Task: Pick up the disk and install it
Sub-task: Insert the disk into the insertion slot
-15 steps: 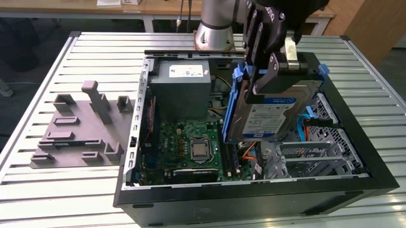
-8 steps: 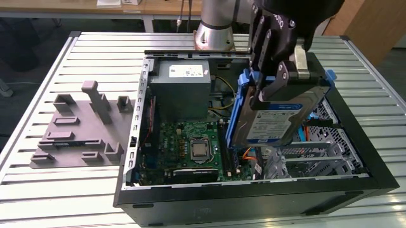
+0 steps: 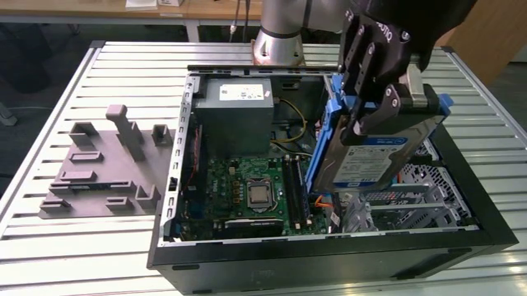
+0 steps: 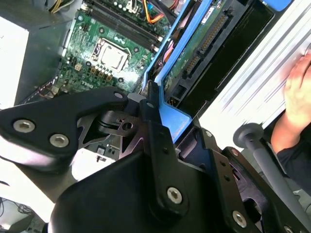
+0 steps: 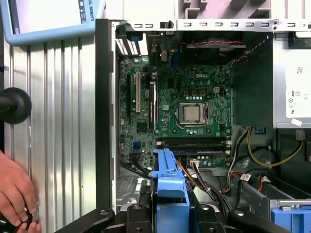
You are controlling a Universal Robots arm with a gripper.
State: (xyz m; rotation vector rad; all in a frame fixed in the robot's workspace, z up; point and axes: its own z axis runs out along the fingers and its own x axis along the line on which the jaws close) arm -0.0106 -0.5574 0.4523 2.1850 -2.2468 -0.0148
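My gripper (image 3: 385,114) is shut on the disk (image 3: 371,157), a silver drive with a blue-and-white label and blue side rails. The drive hangs steeply tilted over the right half of the open computer case (image 3: 329,262), above the silver drive cage (image 3: 411,209). In the second wrist view the disk's green circuit underside (image 4: 197,46) and blue rail (image 4: 170,116) run out from between my black fingers (image 4: 151,114). In the first wrist view the blue rail (image 5: 167,179) sticks out over the motherboard (image 5: 189,107).
A grey power supply box (image 3: 239,114) fills the case's far corner, with cables beside it. A grey moulded fixture (image 3: 107,172) lies on the slatted table at the exterior view's left. A person's hand (image 5: 14,191) rests by a black knob (image 5: 12,104).
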